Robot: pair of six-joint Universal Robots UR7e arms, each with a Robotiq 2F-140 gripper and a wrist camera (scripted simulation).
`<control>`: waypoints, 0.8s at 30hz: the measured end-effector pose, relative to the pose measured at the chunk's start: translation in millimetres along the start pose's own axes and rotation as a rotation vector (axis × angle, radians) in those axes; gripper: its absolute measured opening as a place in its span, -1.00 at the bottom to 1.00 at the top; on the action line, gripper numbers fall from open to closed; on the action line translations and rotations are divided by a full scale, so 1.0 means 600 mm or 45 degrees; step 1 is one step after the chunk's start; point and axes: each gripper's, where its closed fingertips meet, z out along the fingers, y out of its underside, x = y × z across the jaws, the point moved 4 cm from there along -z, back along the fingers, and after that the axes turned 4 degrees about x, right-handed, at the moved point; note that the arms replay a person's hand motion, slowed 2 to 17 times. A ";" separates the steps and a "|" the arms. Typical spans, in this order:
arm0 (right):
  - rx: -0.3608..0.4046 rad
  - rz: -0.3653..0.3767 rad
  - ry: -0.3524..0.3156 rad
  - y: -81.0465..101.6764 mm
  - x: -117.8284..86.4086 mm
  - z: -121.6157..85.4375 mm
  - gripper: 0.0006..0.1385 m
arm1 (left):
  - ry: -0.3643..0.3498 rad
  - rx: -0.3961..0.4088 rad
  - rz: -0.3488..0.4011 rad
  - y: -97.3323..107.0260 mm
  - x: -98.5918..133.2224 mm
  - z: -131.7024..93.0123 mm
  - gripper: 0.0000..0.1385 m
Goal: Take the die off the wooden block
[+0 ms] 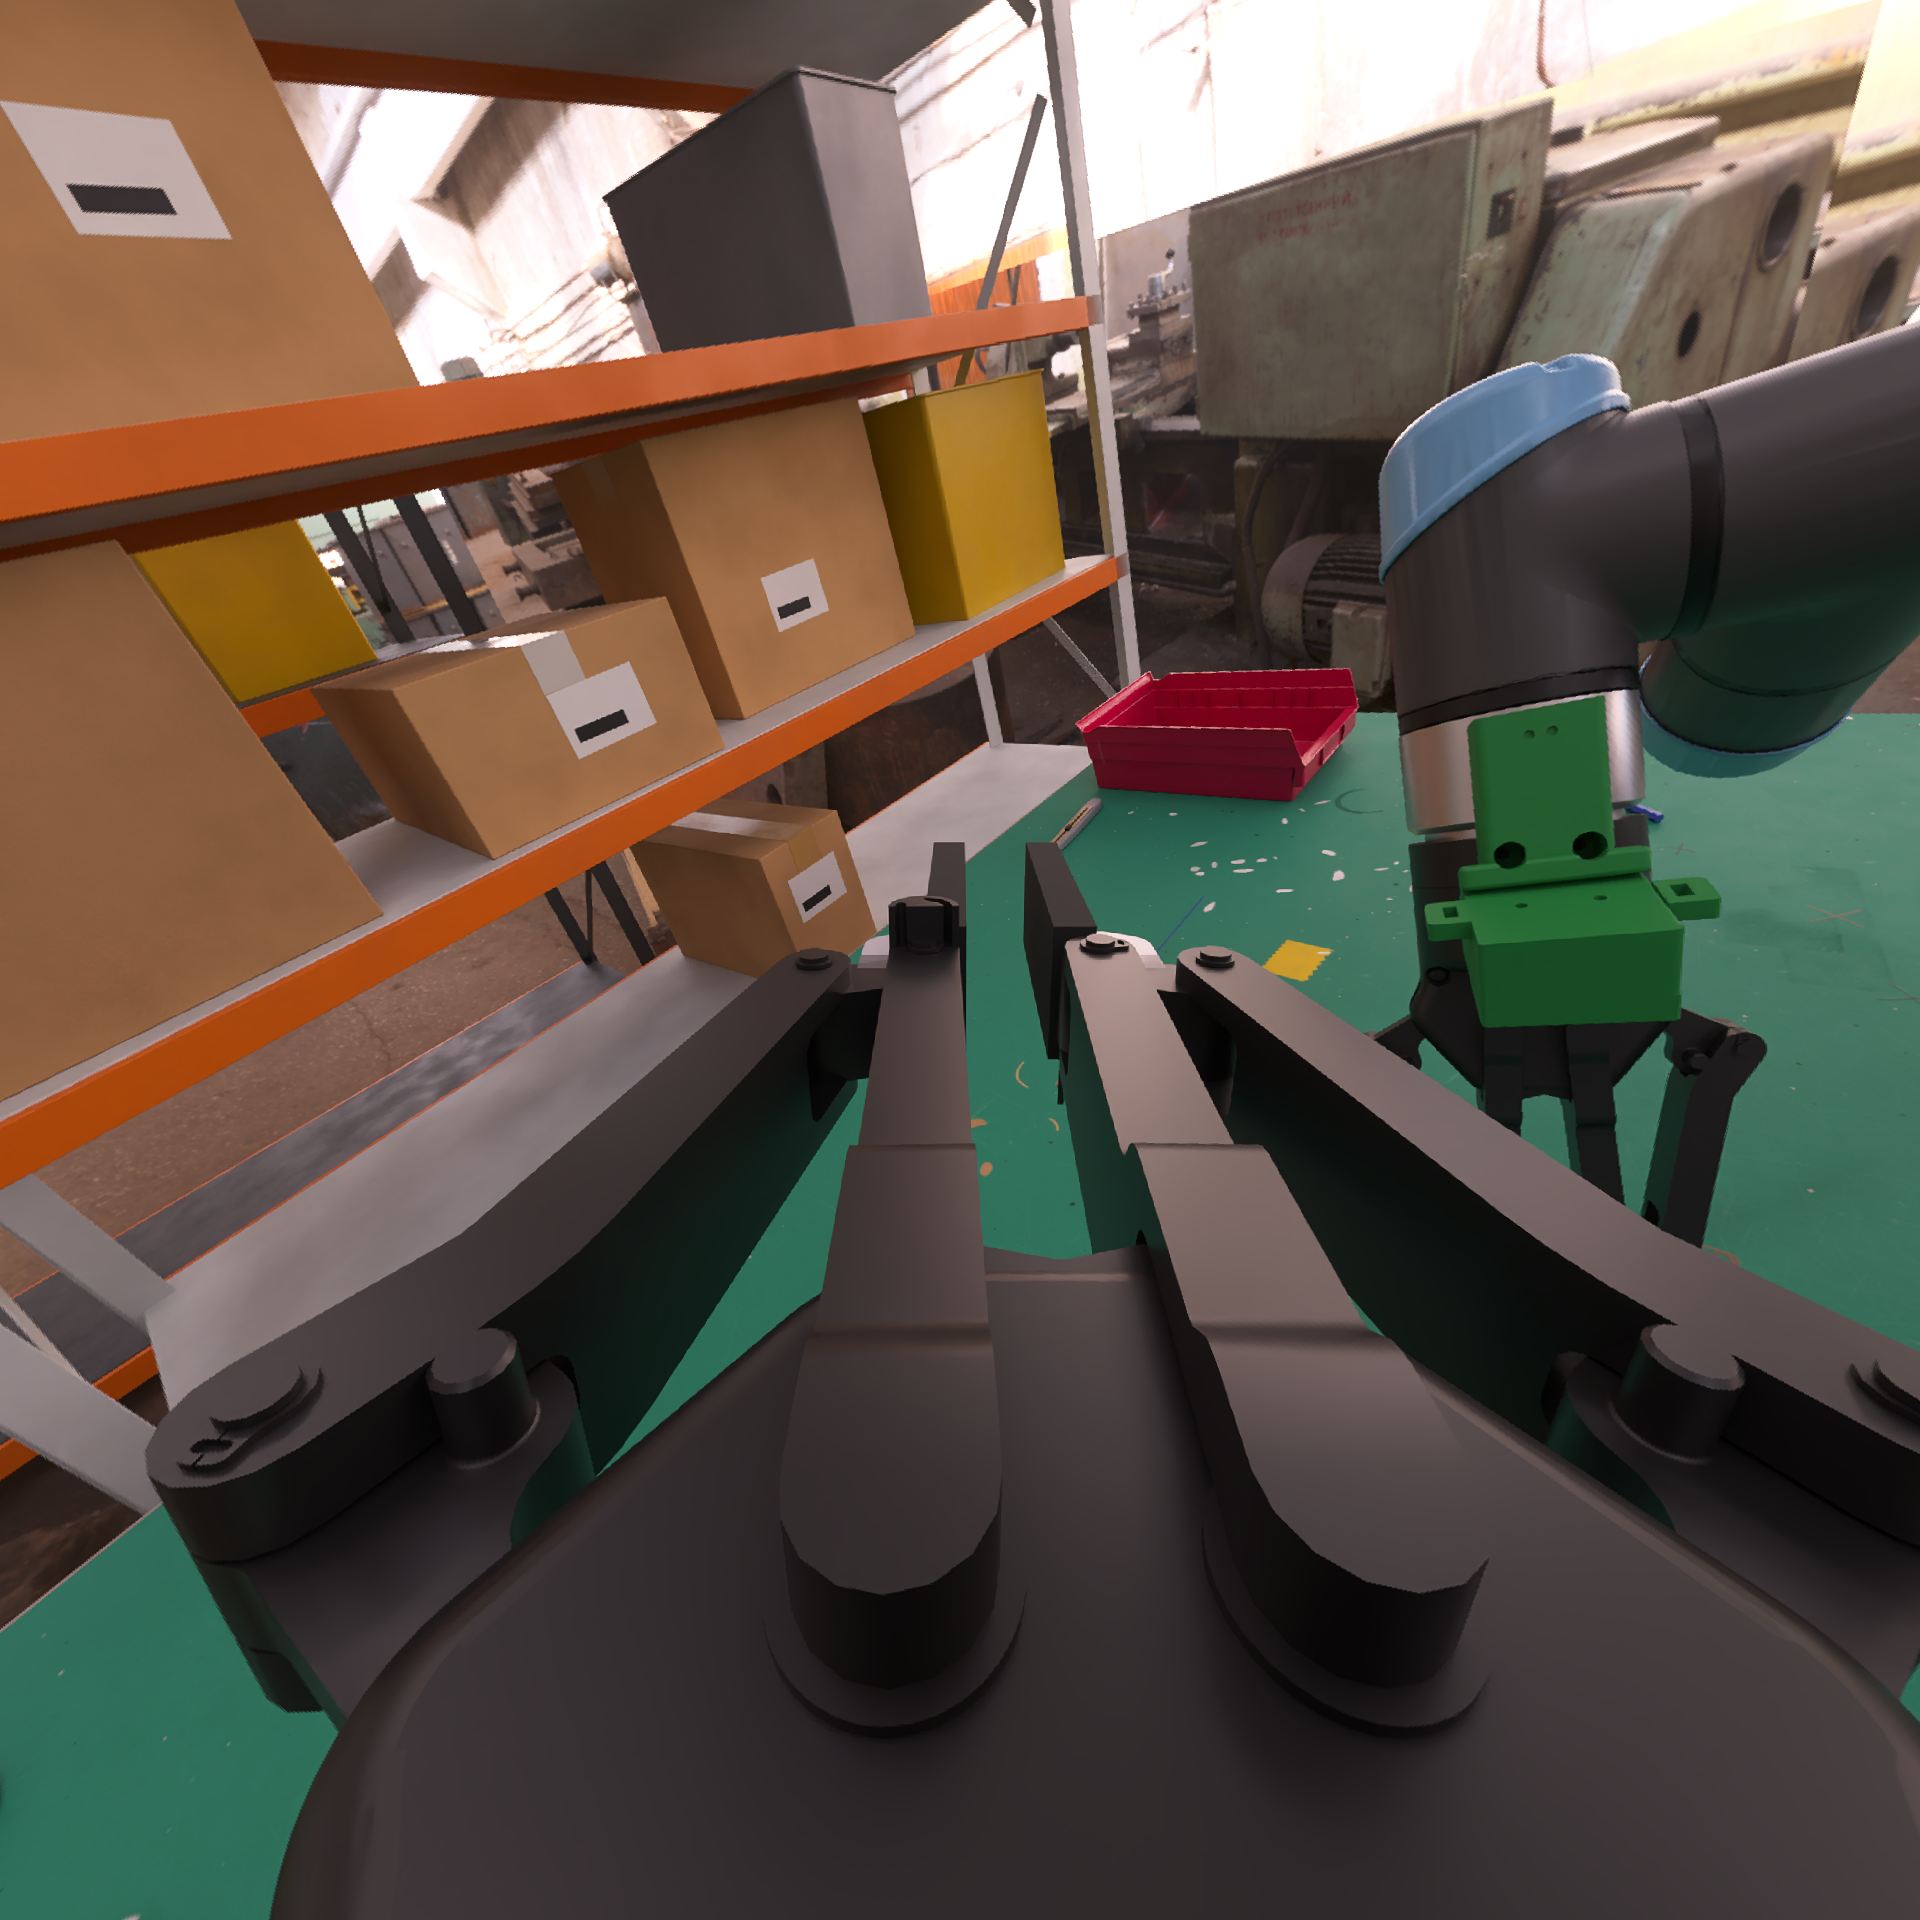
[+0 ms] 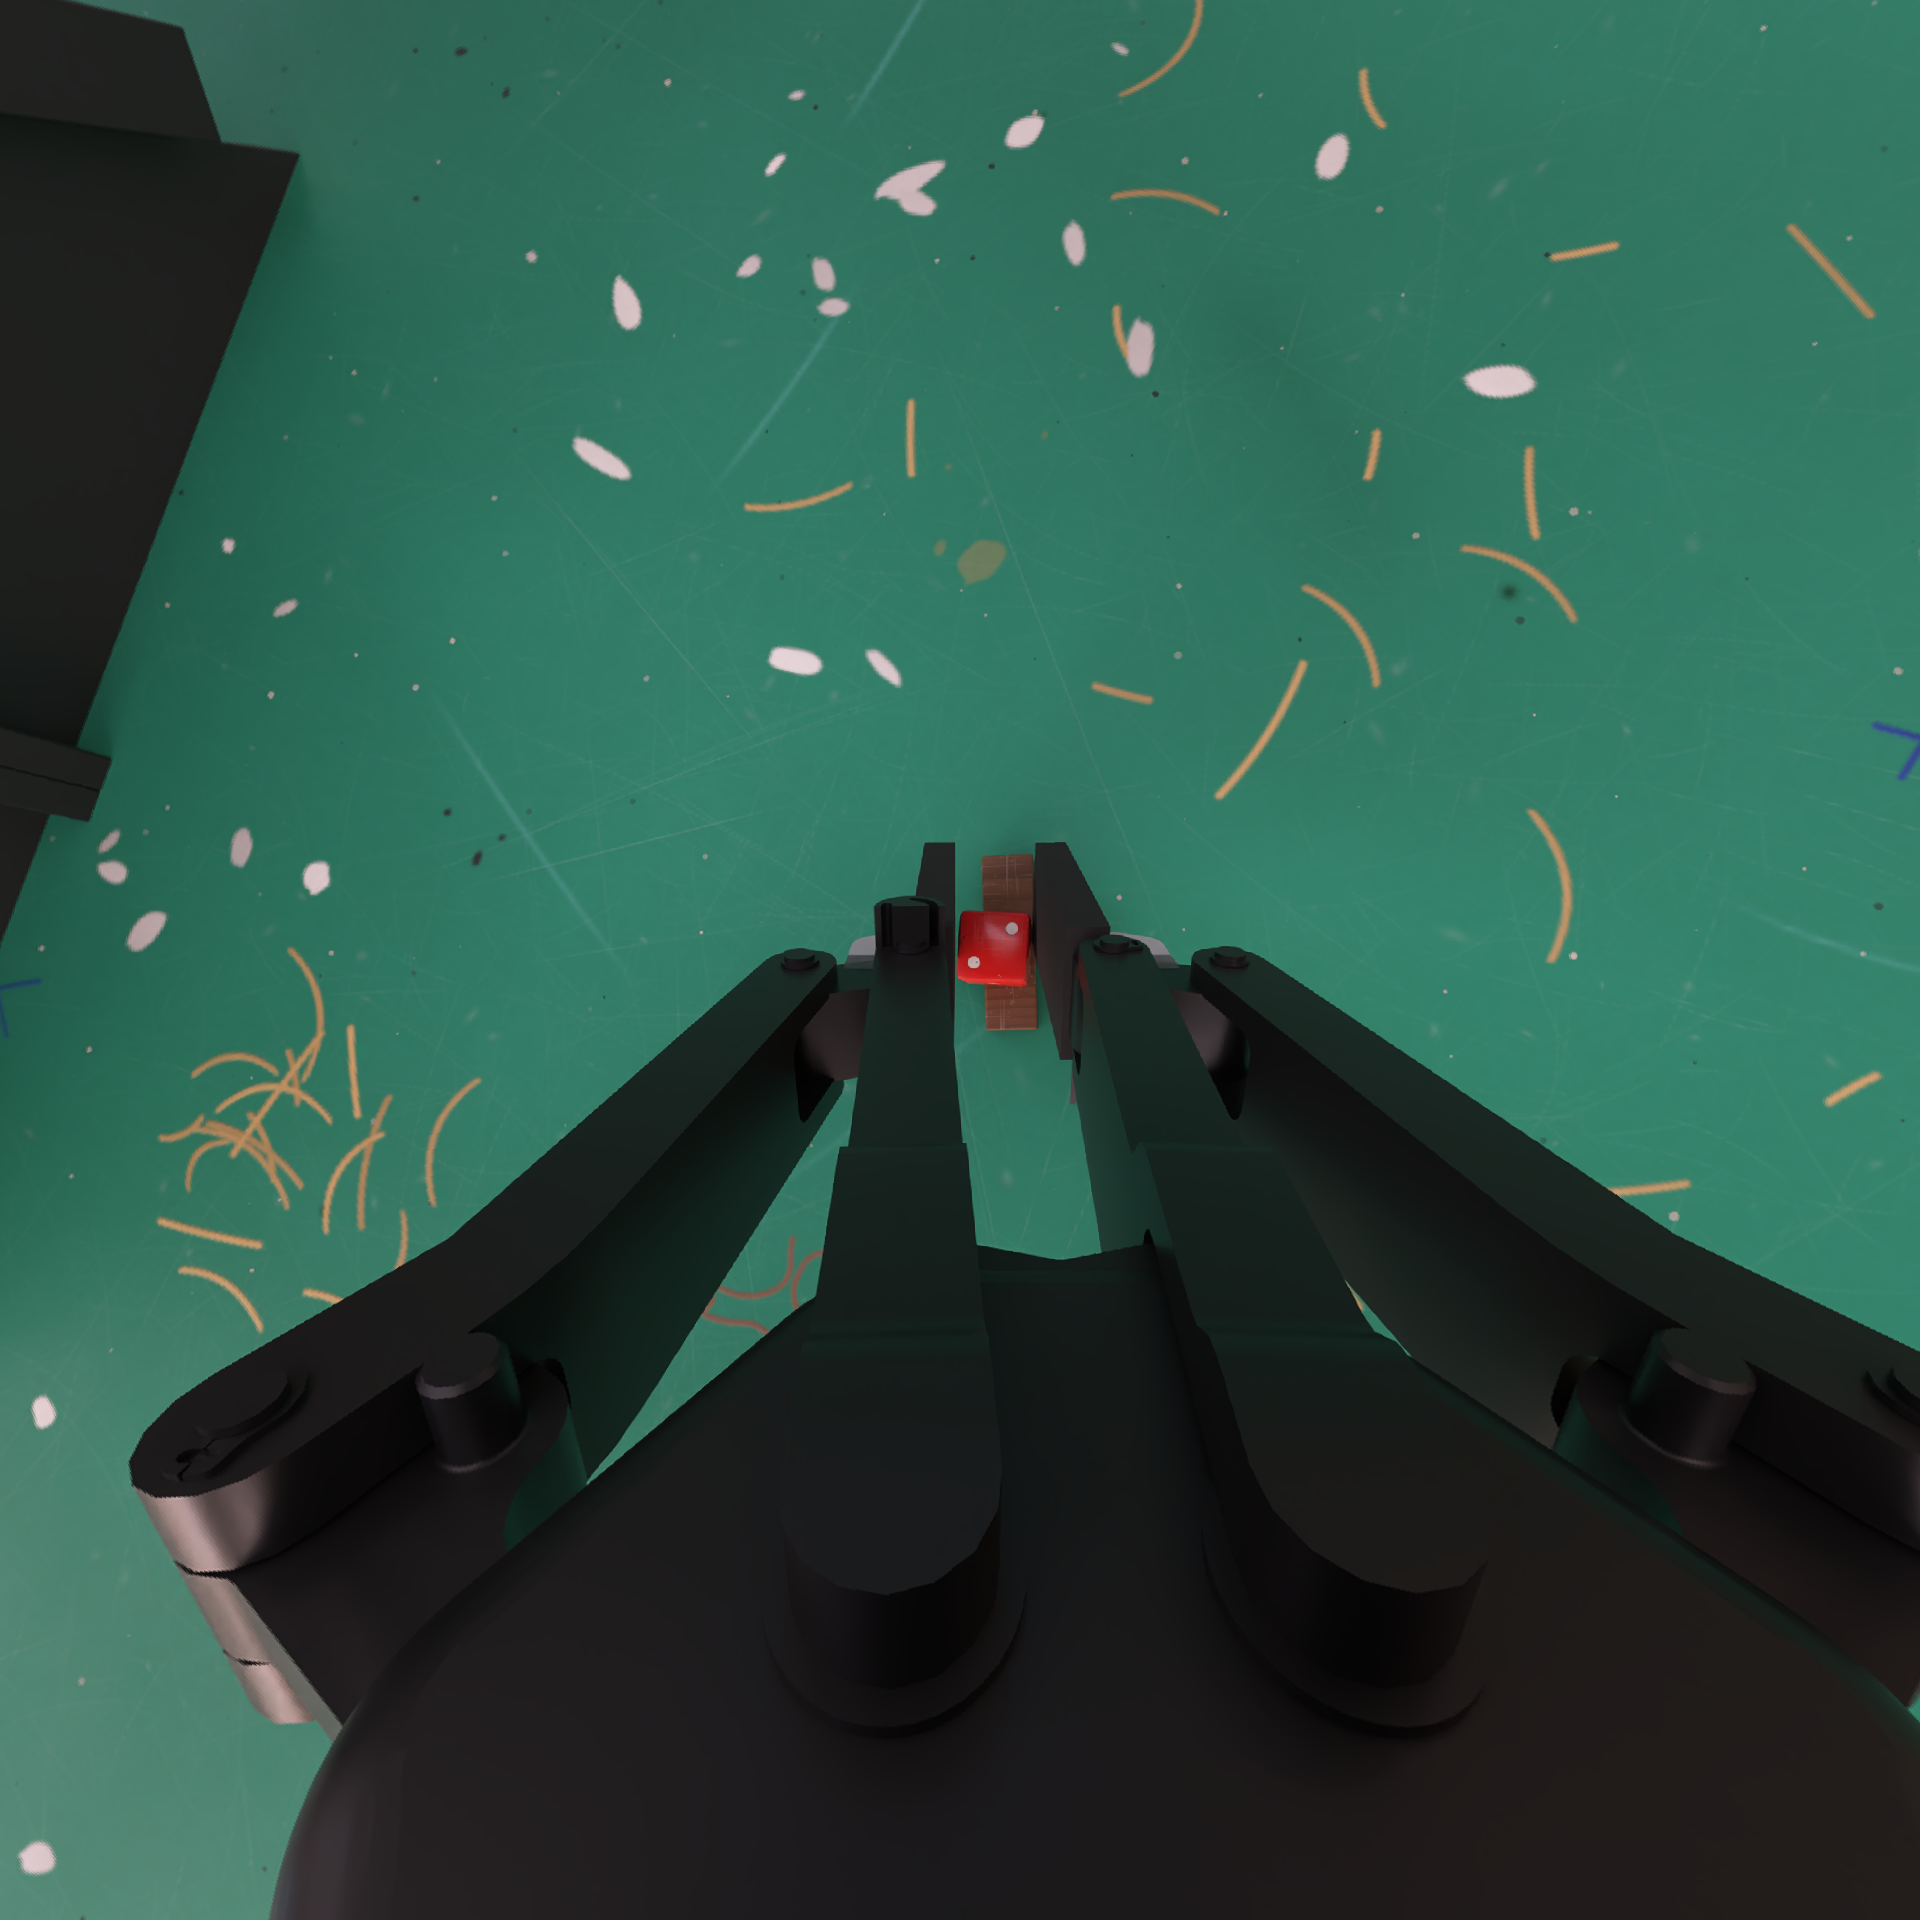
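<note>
In the right wrist view a small red die (image 2: 994,948) with white pips sits over a narrow wooden block (image 2: 1010,878) lying on the green mat (image 2: 1039,520). My right gripper (image 2: 995,914) is closed on the die, one finger against each side. I cannot tell whether the die still touches the block. My left gripper (image 1: 994,883) hovers over the mat near the shelf, its jaws drawn almost together and empty. The left wrist view shows the right gripper (image 1: 1600,1164) pointing down at the mat, with a green mount (image 1: 1558,935) on its wrist. The die and block are hidden there.
An orange-and-grey shelf rack (image 1: 623,364) with cardboard boxes, yellow bins and a grey bin stands along the mat's left side. A red bin (image 1: 1216,732) sits at the far end. A dark blocky object (image 2: 104,416) fills the left edge of the right wrist view.
</note>
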 end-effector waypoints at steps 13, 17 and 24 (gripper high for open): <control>-0.007 -0.029 0.006 0.008 0.003 -0.005 -0.73 | 0.034 0.000 0.014 -0.003 0.010 0.006 -0.78; -0.007 -0.045 0.010 0.007 0.003 -0.004 -0.74 | 0.040 -0.003 0.018 -0.003 0.012 0.008 -0.78; -0.008 -0.070 0.025 0.004 0.003 -0.002 -0.74 | 0.056 -0.020 0.031 -0.001 0.017 0.015 -0.77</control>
